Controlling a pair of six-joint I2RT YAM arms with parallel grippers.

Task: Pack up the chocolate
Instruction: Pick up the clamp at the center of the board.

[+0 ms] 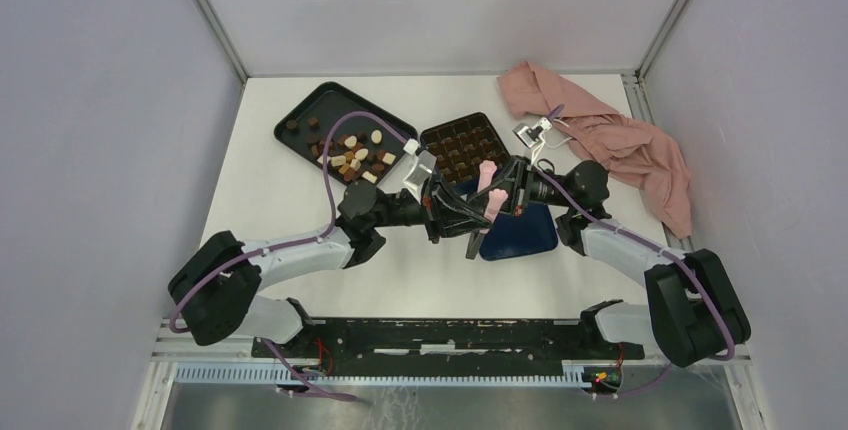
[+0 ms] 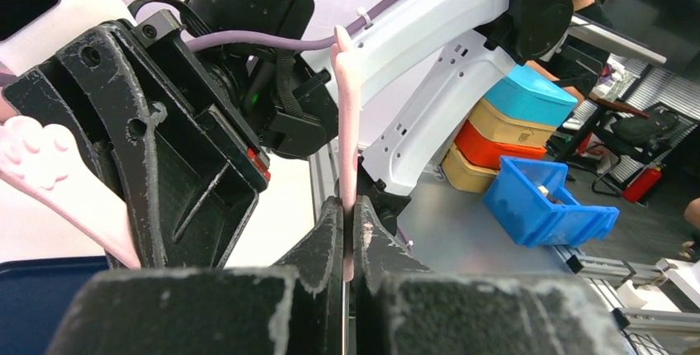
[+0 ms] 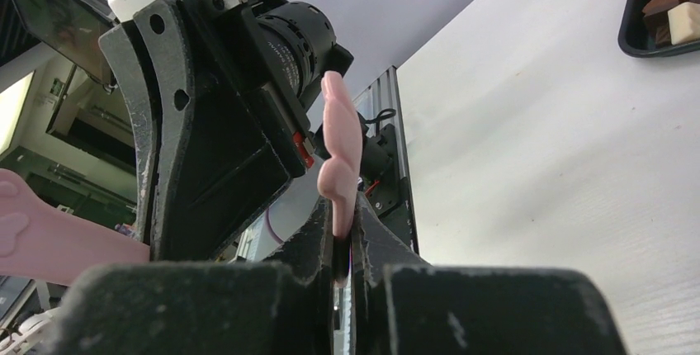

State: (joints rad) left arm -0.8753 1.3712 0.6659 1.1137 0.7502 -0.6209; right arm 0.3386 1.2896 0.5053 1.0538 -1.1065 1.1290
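The chocolate [image 1: 355,158], small squares, rounds and ovals in dark brown, tan and cream, lies heaped toward the right end of a shiny black rectangular tray [image 1: 318,108] at the far left of the matte white table [image 1: 290,200]. No pieces sit in the cells of the square grid box [image 1: 425,139] just right of the tray. The two arms meet tip to tip in front of that box, above a flat dark blue square panel [image 1: 527,235]. The left gripper [image 2: 347,216] has its rough, scuffed black fingers pinched tight on a thin, smooth pink strip [image 2: 347,124], which is seen edge-on and stands upright out of the clamp. The right gripper [image 3: 345,235] is likewise clenched on a soft-looking pink paddle [image 3: 340,140] with a lobed, paw-like tip. Whether the two pink pieces are joined cannot be told. A crumpled dusty-pink cloth [image 1: 625,140] is draped over the far right corner of the table, well apart from the chocolate.
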